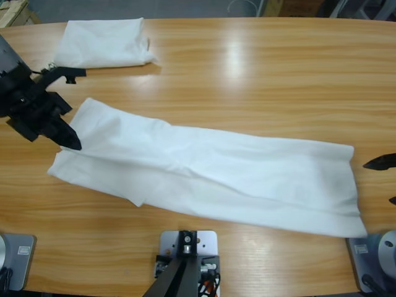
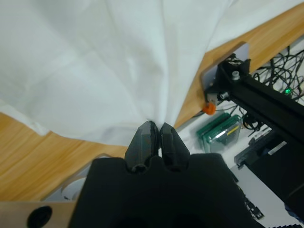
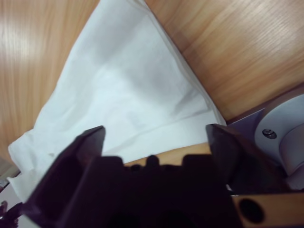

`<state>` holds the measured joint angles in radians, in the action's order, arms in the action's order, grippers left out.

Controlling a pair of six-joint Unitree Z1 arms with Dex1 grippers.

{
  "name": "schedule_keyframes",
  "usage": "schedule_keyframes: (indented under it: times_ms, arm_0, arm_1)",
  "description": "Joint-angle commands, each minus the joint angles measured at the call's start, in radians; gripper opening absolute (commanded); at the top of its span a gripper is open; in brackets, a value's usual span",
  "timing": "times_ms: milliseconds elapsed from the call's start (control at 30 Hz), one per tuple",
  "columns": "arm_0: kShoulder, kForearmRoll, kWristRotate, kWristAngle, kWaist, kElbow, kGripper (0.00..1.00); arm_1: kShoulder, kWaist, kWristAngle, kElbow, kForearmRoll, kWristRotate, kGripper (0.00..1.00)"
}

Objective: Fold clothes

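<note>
A white T-shirt (image 1: 210, 170), folded lengthwise into a long strip, lies slanted across the table from left to lower right. My left gripper (image 1: 67, 137) is shut on its left end; in the left wrist view the pinched cloth (image 2: 118, 71) fans out from the closed jaws of that gripper (image 2: 155, 130). My right gripper (image 1: 385, 179) shows only as black tips at the right edge, just beyond the strip's right end. In the right wrist view that gripper (image 3: 156, 137) is open, with the shirt's end (image 3: 128, 90) lying ahead of it, nothing between the jaws.
A folded white bundle (image 1: 105, 43) lies at the table's back left. Bare wood (image 1: 266, 74) stretches across the back and right of the table. The table's front edge lies beyond a band of bare wood below the strip.
</note>
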<state>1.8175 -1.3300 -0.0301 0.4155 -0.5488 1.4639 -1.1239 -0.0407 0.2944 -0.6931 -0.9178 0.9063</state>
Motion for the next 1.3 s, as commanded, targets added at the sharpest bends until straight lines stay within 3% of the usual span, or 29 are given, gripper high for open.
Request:
schedule_keyframes:
  times_ms: [33, 300, 333, 433, 467, 667, 733, 833, 967, 1133, 1300]
  arm_0:
    - [0.051, 0.059, -0.052, -0.028, -0.011, -0.115, 0.0]
    - [0.056, 0.057, -0.137, -0.134, -0.008, -0.147, 0.0]
    - [0.057, 0.056, -0.153, -0.154, -0.008, -0.158, 0.101]
    - [0.057, 0.056, -0.164, -0.183, -0.008, -0.172, 0.85]
    - [0.057, 0.055, -0.169, -0.185, -0.008, -0.173, 0.913]
    - [0.038, 0.043, -0.177, -0.172, -0.008, -0.175, 0.903]
    - [0.051, 0.05, -0.175, -0.172, -0.008, -0.172, 0.77]
    - [0.062, 0.114, -0.153, -0.166, -0.008, -0.143, 0.724]
    - [0.158, 0.147, 0.08, -0.165, -0.008, -0.032, 0.75]
    - [0.287, 0.143, 0.266, 0.09, 0.059, 0.055, 0.727]
    - [0.36, 0.149, 0.282, 0.174, 0.056, 0.089, 0.724]
  arm_1:
    - [0.01, -0.005, -0.003, -0.005, 0.008, 0.005, 1.0]
    - [0.009, -0.005, 0.0, -0.002, 0.019, 0.003, 1.0]
    - [0.009, -0.005, 0.0, -0.002, 0.019, 0.002, 1.0]
    - [0.011, -0.005, 0.0, 0.0, 0.02, 0.002, 1.0]
    - [0.01, -0.005, 0.0, 0.0, 0.021, 0.002, 1.0]
    - [0.006, -0.005, 0.0, 0.004, 0.04, 0.002, 1.0]
    - [0.008, -0.005, 0.0, 0.006, 0.043, 0.001, 1.0]
    - [0.015, -0.005, 0.003, 0.009, 0.046, 0.0, 1.0]
    - [0.033, -0.005, 0.004, 0.016, 0.055, -0.003, 1.0]
    - [0.048, -0.005, 0.005, 0.022, 0.061, -0.01, 1.0]
    - [0.056, -0.005, 0.004, 0.03, 0.073, -0.017, 1.0]
